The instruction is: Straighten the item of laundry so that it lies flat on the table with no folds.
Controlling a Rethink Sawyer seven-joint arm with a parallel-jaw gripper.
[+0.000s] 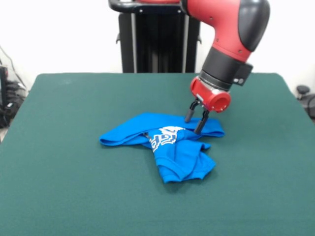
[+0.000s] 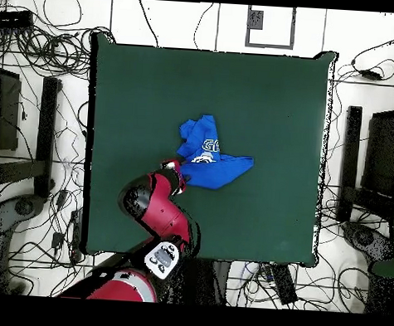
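The garment point(image 1: 167, 142) lies crumpled a little toward the far side of the worktop's point(image 1: 74, 196) middle. Nearest the camera in the front view, a folded lobe of blue cloth is doubled over itself. Behind it a longer band runs crosswise, tapering to a point on the picture's left, with white lettering showing at the junction of the two parts. So the long axis runs side to side in the front view, and the folded lobe juts off it toward the camera.

The hand point(image 1: 196, 122) hangs at the far right end of that band, its two dark fingers spread apart and pointing down, their tips at or just above the cloth. Whether they touch the fabric is hard to tell from here. Nothing is held between them. Most of the garment therefore lies to the picture's left of the hand and nearer the camera.

A pull from this end along the band would likely stretch it out, but the doubled lobe would probably need a separate tug.

The green felt top is bare all round the garment, with wide room on every side for spreading.
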